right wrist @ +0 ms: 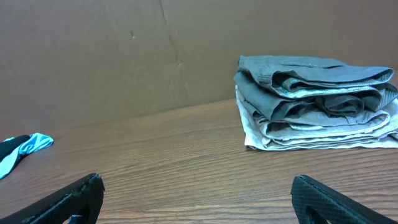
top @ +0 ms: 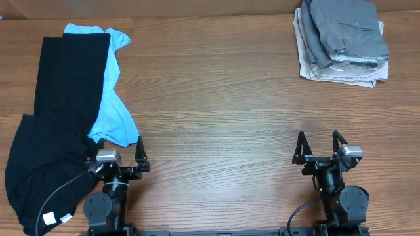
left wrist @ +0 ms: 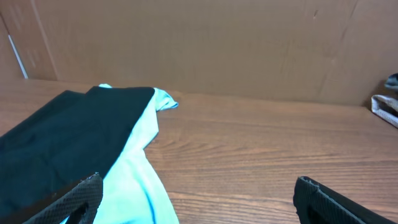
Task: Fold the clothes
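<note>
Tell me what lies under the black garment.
A light blue garment sticks out from beneath the black garment along its right edge and top. How far it runs underneath is covered.

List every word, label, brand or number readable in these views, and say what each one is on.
None: no text is legible in any view.
White tag on the black garment: too small to read any print.
Folded stack of grey clothes and cardboard wall: no writing visible.
</note>
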Controlling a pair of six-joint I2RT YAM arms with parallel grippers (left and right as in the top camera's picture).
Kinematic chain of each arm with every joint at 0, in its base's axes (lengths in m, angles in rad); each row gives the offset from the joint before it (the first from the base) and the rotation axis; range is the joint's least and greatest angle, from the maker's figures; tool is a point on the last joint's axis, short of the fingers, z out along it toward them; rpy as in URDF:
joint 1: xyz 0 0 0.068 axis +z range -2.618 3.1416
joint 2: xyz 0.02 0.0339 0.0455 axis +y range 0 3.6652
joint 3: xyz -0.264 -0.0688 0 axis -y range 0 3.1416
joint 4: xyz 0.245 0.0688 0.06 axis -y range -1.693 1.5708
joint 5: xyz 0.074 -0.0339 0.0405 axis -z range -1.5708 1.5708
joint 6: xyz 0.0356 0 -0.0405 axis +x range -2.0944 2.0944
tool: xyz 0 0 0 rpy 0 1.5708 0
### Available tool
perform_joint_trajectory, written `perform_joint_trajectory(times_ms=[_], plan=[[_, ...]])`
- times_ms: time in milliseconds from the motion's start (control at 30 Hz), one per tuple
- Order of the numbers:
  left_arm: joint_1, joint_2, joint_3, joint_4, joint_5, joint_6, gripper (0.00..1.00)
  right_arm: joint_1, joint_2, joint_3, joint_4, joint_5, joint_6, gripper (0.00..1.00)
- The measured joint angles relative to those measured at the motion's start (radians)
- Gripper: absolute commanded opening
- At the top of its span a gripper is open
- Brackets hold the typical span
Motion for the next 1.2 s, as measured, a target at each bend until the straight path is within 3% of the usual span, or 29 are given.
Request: perform_joint_trajectory(times_ms=[200,367,633,1033,1200], plan=[[0.0,0.0,0.027,-0.038,0.007,0.015,1.0,0.0,0.0,0.0,-0.015,-0.015,0.0,1.0],[0.0,0.058,0.159,-0.086,0.012,0.045,1.0,0.0,0.0,0.05,-0.072,-0.026,0.0,1.0],[0.0,0.369,0.465,-0.23,0.035,0.048,1.0,0.0,0.102,0.284,-0.179,-0.05,0.0,1.0],[0.001,0.992,1.266,-0.863,0.045,0.06,1.0,0.0,0.628,0.813,-0.548,-0.132,0.0,1.0],[0.001,1.165,1.435,-0.917,0.045,0.083,1.0,0.0,0.882,0.997,-0.627,-0.188,0.0,1.0]])
